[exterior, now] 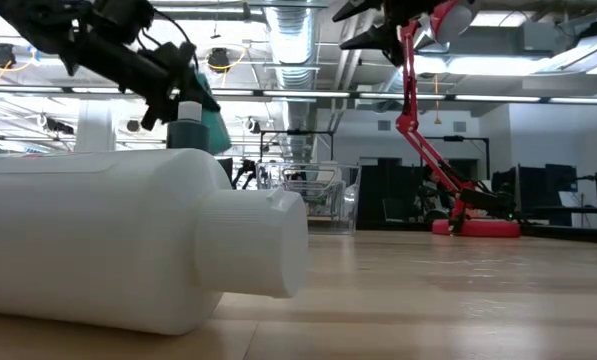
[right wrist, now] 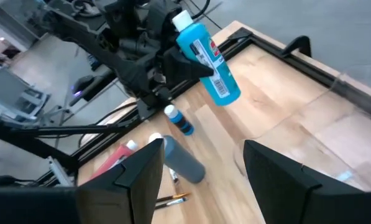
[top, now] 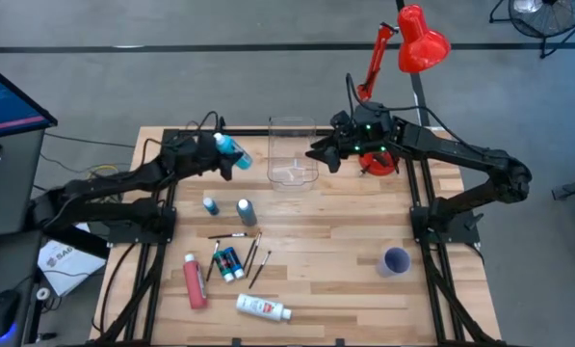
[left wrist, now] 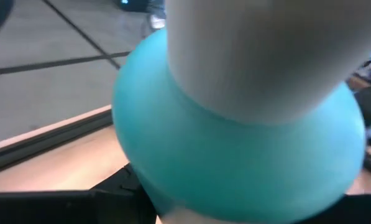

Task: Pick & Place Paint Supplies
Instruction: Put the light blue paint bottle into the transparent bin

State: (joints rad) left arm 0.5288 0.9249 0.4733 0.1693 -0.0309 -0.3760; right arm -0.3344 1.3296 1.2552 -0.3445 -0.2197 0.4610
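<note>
A light blue paint bottle (top: 232, 152) with a white cap hangs in the air left of the clear box (top: 292, 154), with my left gripper (top: 220, 156) shut on it. In the left wrist view the bottle (left wrist: 235, 143) fills the picture. My right gripper (right wrist: 201, 177) hovers open, high up by the box's right side, holding nothing. On the table lie or stand a small blue bottle (top: 210, 204), a grey bottle (top: 246, 209), a pink-red bottle (top: 195, 281), a white bottle (top: 263, 308), small blue-green tubes (top: 229, 262) and several thin brushes (top: 253, 253). My left gripper pinches the light blue bottle's body (right wrist: 197, 53) between its two fingers, around the middle. The fingers (right wrist: 173, 65) come roughly level from the table's left and lie across the bottle. It is lifted clear and tilted, cap up and toward the far left.
A purple cup (top: 395, 261) stands at the near right. A red desk lamp (top: 407, 39) rises behind the right arm, its base (top: 378, 162) on the table right of the box. The white bottle (exterior: 128, 240) lies close before the low camera.
</note>
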